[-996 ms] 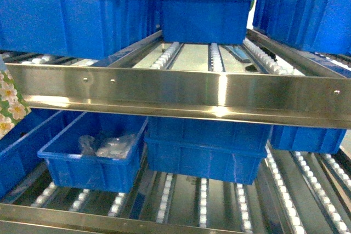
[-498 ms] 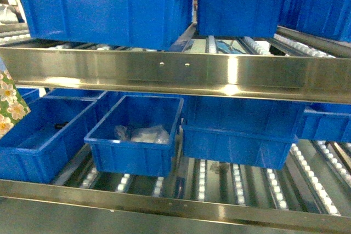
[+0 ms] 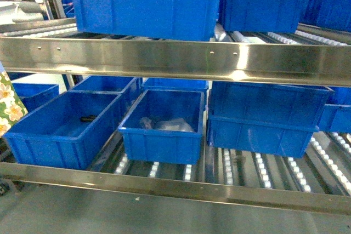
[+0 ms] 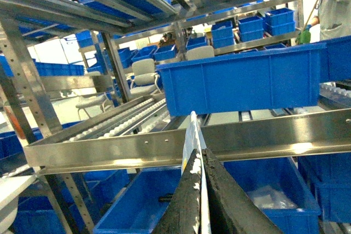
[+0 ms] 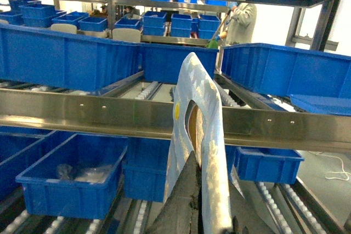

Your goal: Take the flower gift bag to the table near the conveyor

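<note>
Before the conveyor (image 3: 175,61), the gift bag (image 5: 200,135) is in transit, clamped in both the right tool (image 5: 200,212) and the left tool (image 4: 205,201). No counter shows; next, finding one nearby and lowering the bag onto it.

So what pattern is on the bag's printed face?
White-and-yellow flowers on green and blue, on the flower gift bag, best seen at the head view's left edge.

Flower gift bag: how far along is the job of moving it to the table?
Done: the flower gift bag is lifted, clamped in the left gripper and the right gripper. In hand: it hangs in front of the conveyor. Left: setting it on the table, which no view shows.
</note>
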Motion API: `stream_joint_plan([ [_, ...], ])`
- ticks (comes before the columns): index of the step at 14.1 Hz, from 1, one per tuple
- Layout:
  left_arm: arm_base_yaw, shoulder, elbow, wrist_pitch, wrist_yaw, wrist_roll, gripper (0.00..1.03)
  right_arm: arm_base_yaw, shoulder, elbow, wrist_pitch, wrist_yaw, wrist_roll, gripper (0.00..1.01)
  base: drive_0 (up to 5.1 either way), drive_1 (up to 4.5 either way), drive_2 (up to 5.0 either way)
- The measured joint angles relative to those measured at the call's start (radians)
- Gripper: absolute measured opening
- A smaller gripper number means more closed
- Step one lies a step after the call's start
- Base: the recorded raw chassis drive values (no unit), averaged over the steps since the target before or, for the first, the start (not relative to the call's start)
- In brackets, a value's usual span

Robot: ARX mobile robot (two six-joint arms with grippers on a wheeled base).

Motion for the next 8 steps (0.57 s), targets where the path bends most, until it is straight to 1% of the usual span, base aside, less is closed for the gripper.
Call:
stream_joint_plan([
  [6, 0.000, -0.002, 0.000, -0.001, 0.000, 0.000, 0.02, 0.000, 0.000, 0.000, 0.002, 0.000, 0.000, 0.02, -4.4, 0.08, 4.3],
  [8, 0.000, -0.002, 0.000, 0.001, 0.001, 0.000, 0.02, 0.000, -0.001, 0.000, 0.004, 0.000, 0.000, 0.02, -4.9, 2.46, 2.5],
])
